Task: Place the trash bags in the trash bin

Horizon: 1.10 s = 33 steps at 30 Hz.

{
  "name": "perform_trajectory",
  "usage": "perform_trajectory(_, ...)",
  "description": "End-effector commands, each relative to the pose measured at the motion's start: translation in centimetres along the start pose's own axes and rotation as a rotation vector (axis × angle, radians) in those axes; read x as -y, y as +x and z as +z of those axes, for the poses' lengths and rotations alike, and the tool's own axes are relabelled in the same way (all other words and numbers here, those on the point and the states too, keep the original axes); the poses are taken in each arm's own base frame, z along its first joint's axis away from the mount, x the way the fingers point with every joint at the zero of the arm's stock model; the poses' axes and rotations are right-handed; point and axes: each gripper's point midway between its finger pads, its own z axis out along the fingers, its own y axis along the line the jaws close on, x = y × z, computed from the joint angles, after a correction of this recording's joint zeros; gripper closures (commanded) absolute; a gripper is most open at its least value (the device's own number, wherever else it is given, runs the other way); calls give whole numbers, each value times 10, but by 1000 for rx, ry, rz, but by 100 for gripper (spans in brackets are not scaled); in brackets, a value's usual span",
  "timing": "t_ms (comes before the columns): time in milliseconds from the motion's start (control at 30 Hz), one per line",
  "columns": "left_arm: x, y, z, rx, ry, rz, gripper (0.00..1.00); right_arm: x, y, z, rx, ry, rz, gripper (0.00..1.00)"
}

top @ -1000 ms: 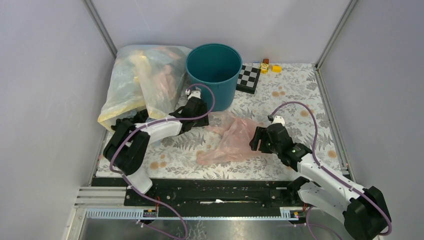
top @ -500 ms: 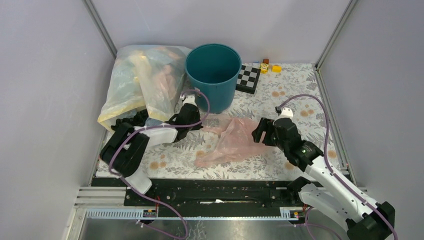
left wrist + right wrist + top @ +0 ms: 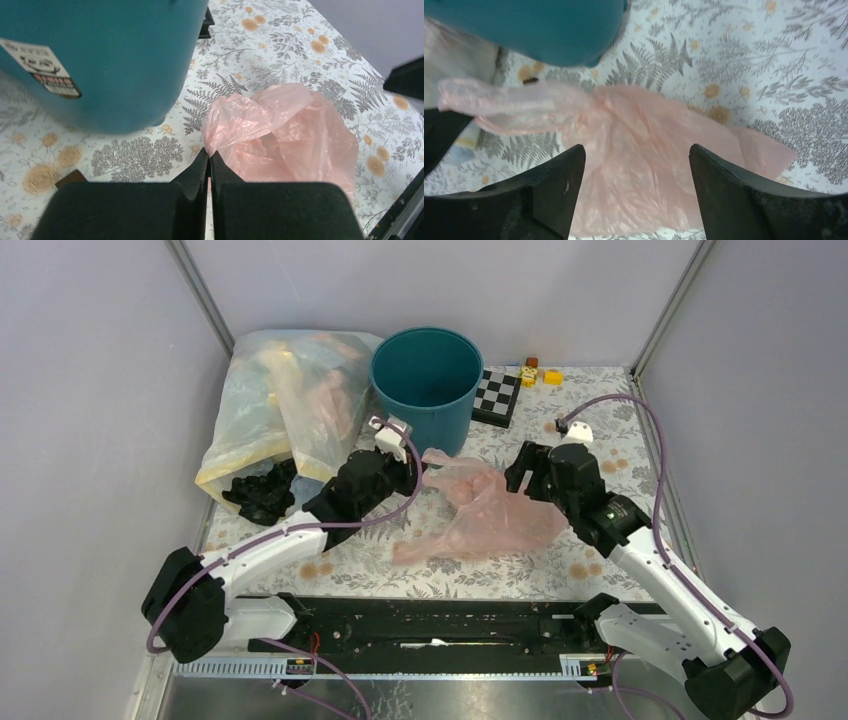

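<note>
The teal trash bin stands upright at the back of the floral table, and it fills the upper left of the left wrist view. A crumpled pink trash bag lies in front of it. My left gripper is shut on the bag's left corner and holds it a little off the table. My right gripper hangs open above the bag's right part, touching nothing. Large clear yellowish trash bags lean at the back left, with a black bag at their foot.
A checkerboard tile and small yellow and orange blocks lie right of the bin. Grey enclosure walls close in the left, back and right. A black rail runs along the near edge.
My left gripper shut on the pink bag's left corner and raised it toward the bin. My right gripper rose and drew back from the bag, opening a bit wider.
</note>
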Motion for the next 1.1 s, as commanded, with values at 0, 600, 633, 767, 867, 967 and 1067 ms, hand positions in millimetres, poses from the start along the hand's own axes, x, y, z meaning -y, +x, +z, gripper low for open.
perform_trajectory(0,27,-50,-15,141,105,139,100,-3,-46,-10,110,28,39,17)
perform_trajectory(600,137,-36,-91,276,539,342,100,5,-9,-21,35,-52,30,18)
perform_trajectory(633,138,-29,-91,263,541,350,100,2,0,-21,12,-85,22,20)
perform_trajectory(767,138,-10,-93,234,539,358,100,-13,31,-21,-84,-227,-20,24)
perform_trajectory(867,135,-3,-95,226,533,358,100,-22,56,-23,-159,-318,-38,26)
perform_trajectory(967,131,3,-96,220,524,357,100,-28,70,-26,-198,-388,-44,23)
perform_trajectory(1067,127,8,-95,209,506,362,100,-30,73,-30,-203,-412,-53,21)
